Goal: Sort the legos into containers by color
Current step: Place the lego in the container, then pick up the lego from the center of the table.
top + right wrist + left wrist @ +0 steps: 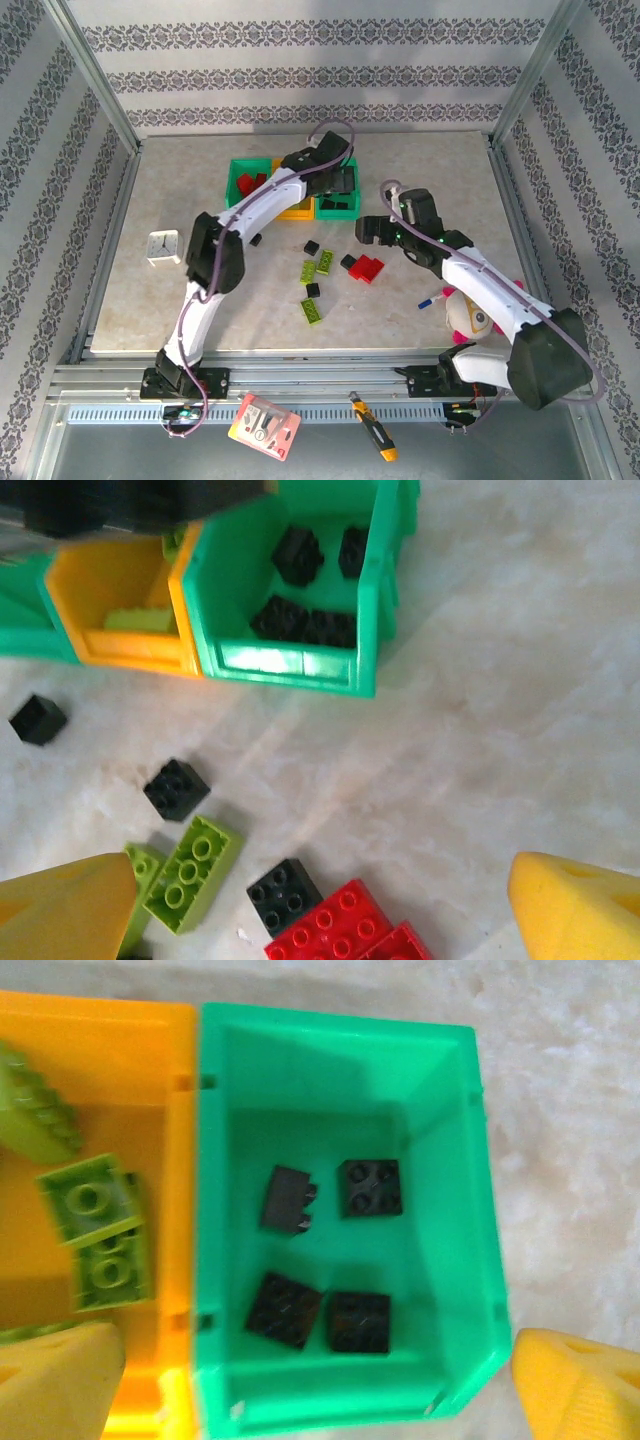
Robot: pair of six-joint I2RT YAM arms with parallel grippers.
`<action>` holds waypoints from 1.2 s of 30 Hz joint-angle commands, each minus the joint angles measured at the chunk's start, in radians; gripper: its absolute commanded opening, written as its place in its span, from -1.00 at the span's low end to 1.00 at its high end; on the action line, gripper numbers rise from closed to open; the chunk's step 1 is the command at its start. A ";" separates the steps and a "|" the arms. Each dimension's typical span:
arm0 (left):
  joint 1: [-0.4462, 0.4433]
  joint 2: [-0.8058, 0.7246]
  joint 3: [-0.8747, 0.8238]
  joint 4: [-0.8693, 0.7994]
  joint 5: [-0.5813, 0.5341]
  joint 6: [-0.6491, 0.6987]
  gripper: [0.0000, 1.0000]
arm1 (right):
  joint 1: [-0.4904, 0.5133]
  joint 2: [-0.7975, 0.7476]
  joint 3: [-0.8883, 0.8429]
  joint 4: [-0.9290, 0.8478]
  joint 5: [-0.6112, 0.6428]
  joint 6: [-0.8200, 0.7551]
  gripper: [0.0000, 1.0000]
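The left gripper (316,1365) hangs wide open and empty above the right-hand green plastic bin (455,1210) near the table (520,730) far edge. Four small black plastic bricks (370,1188) lie inside, so the drop looks done. Next, the open right gripper (320,905) needs to lower onto a loose black brick (176,788) mid-table.

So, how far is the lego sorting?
Done: four black bricks in the right green bin, lime bricks in the orange-yellow bin, red bricks in the left green bin. In hand: nothing, left gripper and right gripper open. Left: loose bricks on the table, black, lime, red.
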 commanded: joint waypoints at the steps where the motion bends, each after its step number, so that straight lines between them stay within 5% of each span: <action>1: -0.004 -0.211 -0.258 0.208 -0.054 0.150 0.99 | 0.043 0.048 0.044 -0.035 -0.022 -0.070 0.91; 8: -0.003 -0.613 -0.875 0.573 -0.016 0.266 0.99 | 0.132 0.209 0.141 -0.037 -0.057 -0.148 0.92; 17: -0.003 -1.019 -1.367 0.665 -0.066 0.246 0.99 | 0.227 0.487 0.350 -0.091 -0.087 -0.201 0.72; 23: -0.003 -1.145 -1.493 0.640 -0.087 0.164 0.99 | 0.271 0.641 0.492 -0.155 -0.037 -0.260 0.57; 36: -0.003 -1.142 -1.516 0.672 -0.107 0.153 0.99 | 0.304 0.855 0.655 -0.228 0.050 -0.341 0.21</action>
